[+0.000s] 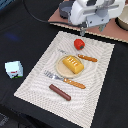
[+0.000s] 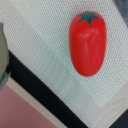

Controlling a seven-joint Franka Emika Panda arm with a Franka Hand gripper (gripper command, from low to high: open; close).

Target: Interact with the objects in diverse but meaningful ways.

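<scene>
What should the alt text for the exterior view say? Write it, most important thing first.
A white robot arm's claw hovers above a red tomato at the far edge of a pale placemat. On the mat: a plate holding yellow bread, a fork, a knife, a sausage. A milk carton stands off the mat.

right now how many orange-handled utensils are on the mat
2. The fork lies just in front of the plate; the knife lies behind it, near the tomato. None seem hidden.
</scene>
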